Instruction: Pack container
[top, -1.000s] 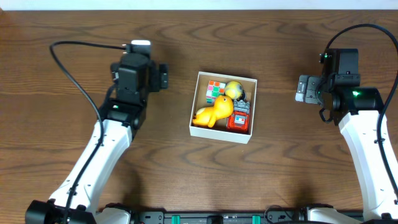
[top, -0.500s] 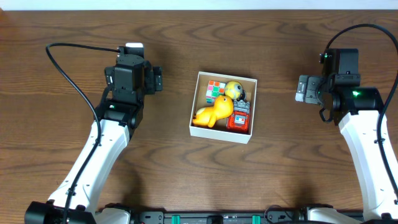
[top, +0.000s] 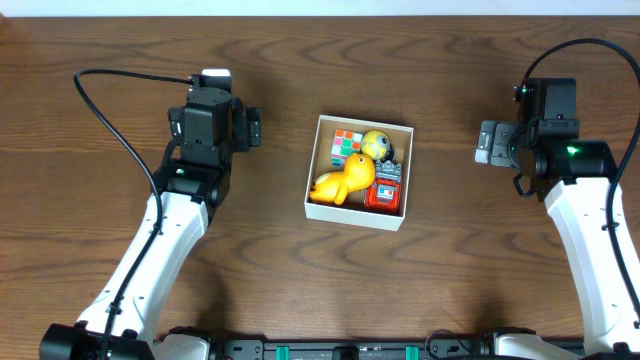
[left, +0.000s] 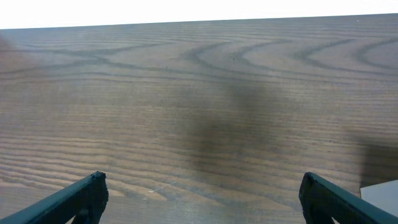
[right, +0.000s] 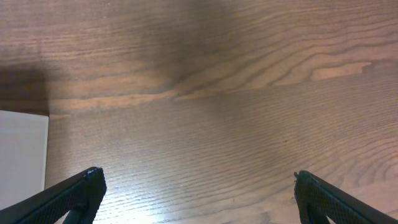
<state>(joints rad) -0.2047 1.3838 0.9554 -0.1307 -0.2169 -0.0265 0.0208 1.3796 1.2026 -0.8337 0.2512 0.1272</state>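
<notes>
**Container mid-table, four toys inside, both grippers empty**

From the overhead camera I have the container (top: 350, 213) at the middle of the table (top: 450, 285), turned slightly off square to the table's edges, between the two arms. Its thin white walls stand upright and its top is open.

Four toys crowd it, hiding most of the floor. A colour-tiled puzzle cube (top: 345, 146) sits in the far-left corner. Just beside it, in the far-right corner, is a round yellow toy (top: 377, 142) with something dark at its right side that I cannot make out. A yellow duck-shaped toy (top: 342, 181) lies slantwise across the near-left part, its upper end touching the cube and the round toy. A red toy with grey and blue on top (top: 386, 187) fills the near-right corner, against the duck.

The left gripper (top: 254, 128) is to the left of the container, apart from it, and points toward the far edge of the table. Through its wrist camera I see its two fingers (left: 87, 193) spread wide over bare wood, nothing between them, and a white corner of the container at the lower right edge of that view.

The right gripper (top: 486, 142) is well off to the container's right. Its wrist camera shows its fingers (right: 84, 190) likewise spread wide over bare wood, with a white wall of the container at the left edge.
</notes>
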